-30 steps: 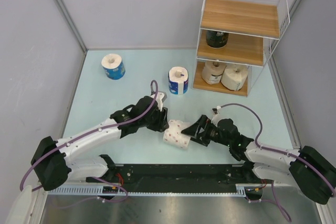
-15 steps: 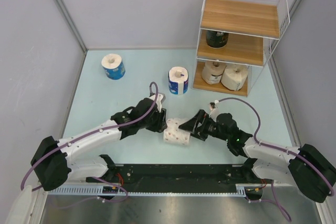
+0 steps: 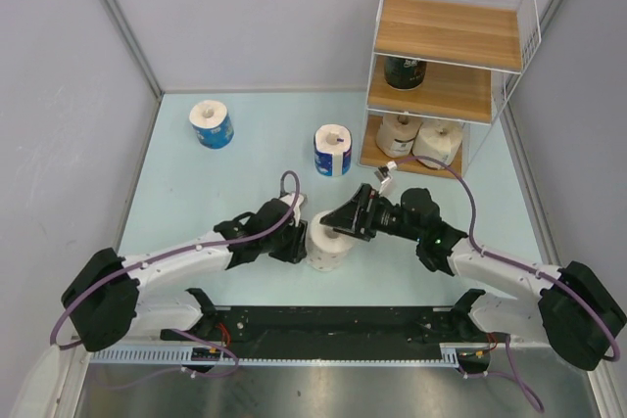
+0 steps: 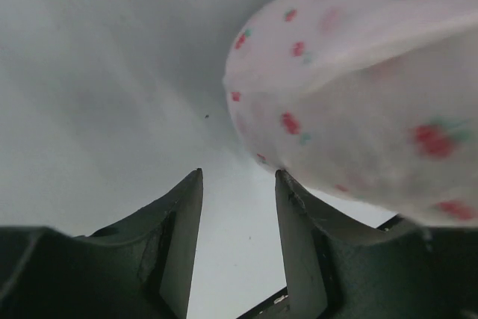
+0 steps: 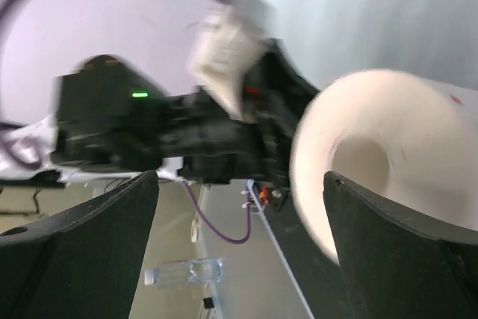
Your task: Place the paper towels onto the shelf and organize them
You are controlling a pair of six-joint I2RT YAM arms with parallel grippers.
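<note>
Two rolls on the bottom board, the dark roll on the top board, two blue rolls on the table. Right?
No: the top external view shows the dark roll on the middle board of the shelf, not the top. The two bottom rolls and two blue rolls on the table are right.

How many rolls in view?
6: blue roll far left, second blue roll near the shelf, speckled roll front centre, dark roll on middle board, two pale rolls on bottom board.

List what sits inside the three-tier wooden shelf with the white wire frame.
Middle board: one dark-wrapped paper roll. Bottom board: two pale rolls. Top board: bare. Boards above hide each tier's rear.
</note>
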